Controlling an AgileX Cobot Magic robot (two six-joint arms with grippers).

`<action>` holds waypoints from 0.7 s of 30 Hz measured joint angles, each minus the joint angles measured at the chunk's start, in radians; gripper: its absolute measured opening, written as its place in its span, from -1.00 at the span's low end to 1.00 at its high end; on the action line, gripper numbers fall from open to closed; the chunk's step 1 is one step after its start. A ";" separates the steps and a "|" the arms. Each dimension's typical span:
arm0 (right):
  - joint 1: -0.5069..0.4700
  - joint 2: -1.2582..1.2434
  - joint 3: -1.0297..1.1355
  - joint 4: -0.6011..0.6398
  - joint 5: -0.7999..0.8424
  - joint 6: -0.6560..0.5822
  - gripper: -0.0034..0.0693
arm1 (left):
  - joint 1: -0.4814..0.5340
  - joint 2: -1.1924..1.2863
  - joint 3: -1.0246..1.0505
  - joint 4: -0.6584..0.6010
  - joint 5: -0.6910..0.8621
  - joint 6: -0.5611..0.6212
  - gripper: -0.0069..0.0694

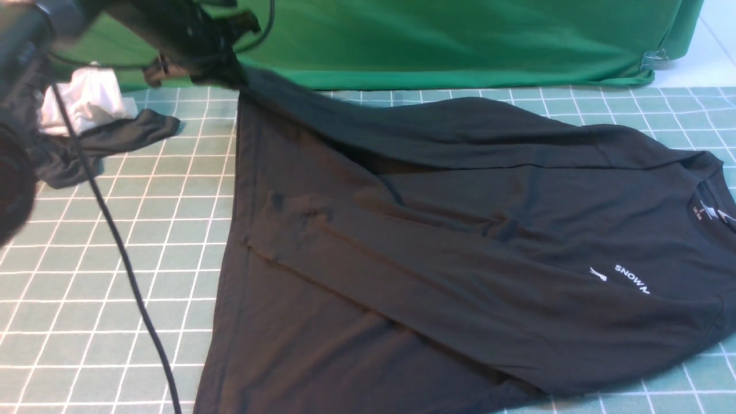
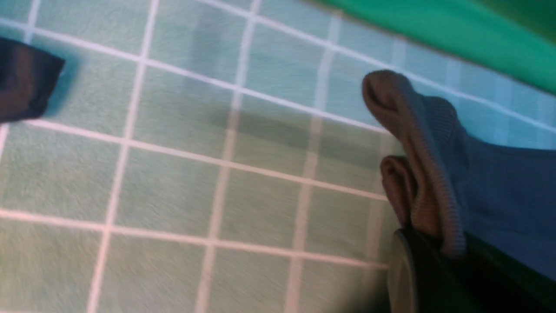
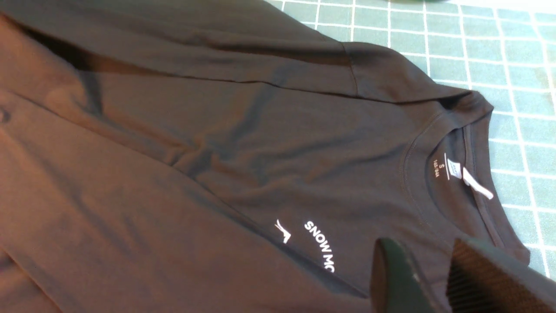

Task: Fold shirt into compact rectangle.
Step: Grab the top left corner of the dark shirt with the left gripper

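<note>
L gripper (image 2: pixel 434 265) clamped on shirt (image 2: pixel 508 195) at ribbed cuff (image 2: pixel 430 143). Cuff bunched, doubled over, sticks out past jaws, casts shadow on tabletop (image 2: pixel 173 174). Tabletop teal w/ white grid. Dark cloth corner (image 2: pixel 21 82) lies flat, well apart from cuff. Green cloth (image 2: pixel 456 34) beyond tabletop. Pic slightly blurred.

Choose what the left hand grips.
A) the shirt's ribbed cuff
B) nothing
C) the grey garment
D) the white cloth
A: the left hand is shut on the ribbed cuff of the shirt, as the left wrist view shows.
</note>
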 joint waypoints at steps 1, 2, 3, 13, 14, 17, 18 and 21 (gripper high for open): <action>0.000 0.000 0.000 0.000 0.002 0.000 -0.39 | 0.000 0.022 0.000 0.014 -0.012 0.000 -0.76; 0.000 0.000 0.000 0.000 0.002 0.000 -0.39 | 0.000 0.027 0.000 0.016 -0.012 0.000 -0.76; 0.000 0.000 0.000 0.000 0.004 0.000 -0.39 | 0.000 0.059 0.000 0.039 -0.017 0.000 -0.75; 0.000 0.000 0.000 0.000 0.006 0.000 -0.41 | 0.000 0.117 0.000 0.107 -0.047 -0.018 -0.23; 0.000 0.000 0.000 0.000 0.006 0.000 -0.41 | 0.000 0.117 0.000 0.108 -0.053 -0.018 -0.17; 0.000 0.000 0.000 0.000 0.006 0.000 -0.41 | 0.000 0.117 0.000 0.108 -0.063 -0.018 -0.02; 0.000 0.000 0.000 0.000 0.006 0.000 -0.41 | 0.001 0.117 0.000 0.108 -0.068 -0.018 0.02; 0.000 0.000 0.000 0.000 0.006 0.000 -0.40 | 0.001 0.117 0.000 0.108 -0.073 -0.018 0.04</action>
